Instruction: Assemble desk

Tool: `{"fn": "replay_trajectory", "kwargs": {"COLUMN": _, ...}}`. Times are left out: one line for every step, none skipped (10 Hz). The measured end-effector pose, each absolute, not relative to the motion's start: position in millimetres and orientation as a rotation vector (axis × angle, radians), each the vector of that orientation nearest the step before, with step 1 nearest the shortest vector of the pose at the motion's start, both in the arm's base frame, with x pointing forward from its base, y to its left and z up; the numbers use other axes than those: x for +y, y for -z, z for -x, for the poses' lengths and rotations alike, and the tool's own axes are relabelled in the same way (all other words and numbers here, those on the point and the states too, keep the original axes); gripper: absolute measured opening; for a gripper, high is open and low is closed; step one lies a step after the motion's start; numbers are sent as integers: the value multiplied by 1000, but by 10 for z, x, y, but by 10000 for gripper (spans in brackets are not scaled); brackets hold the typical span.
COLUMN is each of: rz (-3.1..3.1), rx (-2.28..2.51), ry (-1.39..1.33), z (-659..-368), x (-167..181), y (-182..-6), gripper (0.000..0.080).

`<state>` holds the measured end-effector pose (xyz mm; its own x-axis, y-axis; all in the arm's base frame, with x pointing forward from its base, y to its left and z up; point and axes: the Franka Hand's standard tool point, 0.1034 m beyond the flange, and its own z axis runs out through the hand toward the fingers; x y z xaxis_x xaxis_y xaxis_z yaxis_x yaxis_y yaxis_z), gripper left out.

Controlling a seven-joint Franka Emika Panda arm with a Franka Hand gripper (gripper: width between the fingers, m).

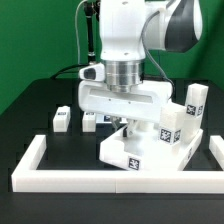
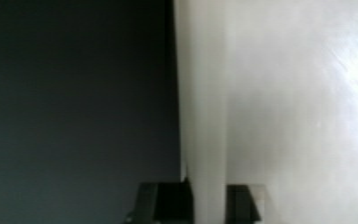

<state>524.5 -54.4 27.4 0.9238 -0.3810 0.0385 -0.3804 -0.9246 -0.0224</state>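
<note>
At the wrist, gripper [image 2: 204, 203] clamped on tabletop [image 2: 291, 100] edge — exterior view alone shows legs [image 1: 193, 103]

A black table [image 1: 40, 110] fills the scene, and on it lies a long white U-shaped border rail [image 1: 90, 178], its long side along the near edge and a short arm turning back at each end. Behind stands a green backdrop [image 1: 35, 35]; a thin dark line before it may be a cable.

Black table [image 1: 30, 120] with white border rail [image 1: 100, 180], tabletop panel [image 1: 115, 152] (just inside the rail) and loose legs [image 1: 62, 118].
</note>
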Motion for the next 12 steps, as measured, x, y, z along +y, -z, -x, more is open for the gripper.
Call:
{"fn": "replay_trajectory", "kwargs": {"rz": 3081, "rx": 559, "ry": 58, "z": -5211, "x": -569, "y": -255, "gripper": 57}}
{"fn": "replay_trajectory", "kwargs": {"rz": 3099, "rx": 497, "ry": 48, "z": -5189, "x": -568, "y": -240, "gripper": 57}}
{"fn": "replay_trajectory", "kwargs": {"rz": 3124, "rx": 387, "ry": 44, "z": -5190, "x": -584, "y": -240, "gripper": 57}}
{"fn": "replay_trajectory", "kwargs": {"rz": 3150, "rx": 266, "ry": 40, "z": -5226, "x": -584, "y": -239, "gripper": 57}}
{"fn": "replay_trajectory", "kwargs": {"rz": 3183, "rx": 86, "ry": 52, "z": -5372, "x": -569, "y": -250, "gripper": 57}}
{"fn": "replay_trajectory", "kwargs": {"rz": 3189, "rx": -39, "ry": 66, "z": -5528, "x": -546, "y": -283, "gripper": 57}}
{"fn": "replay_trajectory", "kwargs": {"rz": 3192, "rx": -250, "ry": 93, "z": -5645, "x": -515, "y": -304, "gripper": 57}}
{"fn": "replay_trajectory", "kwargs": {"rz": 3203, "rx": -344, "ry": 84, "z": -5597, "x": -438, "y": -274, "gripper": 57}}
{"fn": "replay_trajectory", "kwargs": {"rz": 3193, "rx": -475, "ry": 72, "z": -5585, "x": -448, "y": -267, "gripper": 57}}
{"fn": "replay_trajectory", "kwargs": {"rz": 3183, "rx": -574, "ry": 64, "z": -5583, "x": -475, "y": -267, "gripper": 57}}
{"fn": "replay_trajectory", "kwargs": {"rz": 3170, "rx": -694, "ry": 59, "z": -5599, "x": -483, "y": -270, "gripper": 57}}
{"fn": "replay_trajectory", "kwargs": {"rz": 3142, "rx": -914, "ry": 84, "z": -5712, "x": -480, "y": -294, "gripper": 57}}
